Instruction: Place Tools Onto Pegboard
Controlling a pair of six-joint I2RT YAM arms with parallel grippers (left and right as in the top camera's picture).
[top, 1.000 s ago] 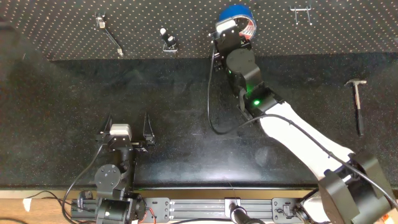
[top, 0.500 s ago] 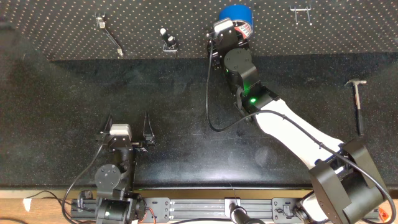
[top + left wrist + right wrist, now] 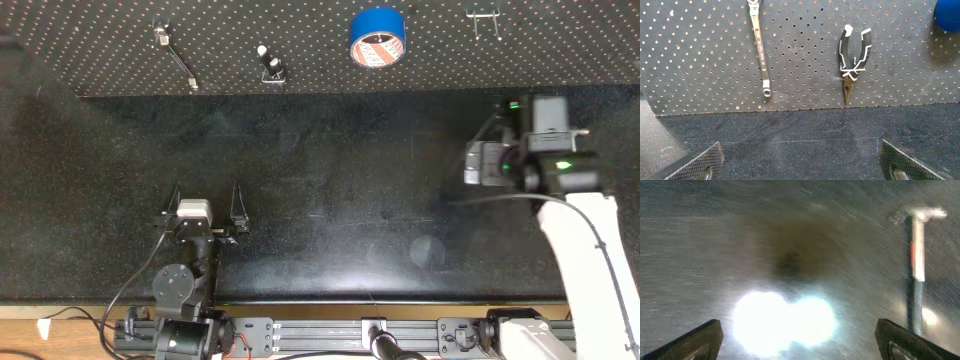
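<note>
Hammer (image 3: pixel 916 270), lying flat on the black tabletop (image 3: pixel 715 230) at its three o'clock side, looks stiff and head-heavy, so with my right gripper (image 3: pixel 797 332) spread wide and empty nearby, I'd pinch the handle just below the head.

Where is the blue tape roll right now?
In the top view the blue tape roll is on the pegboard, right of centre, between the pliers and a metal hook.
</note>
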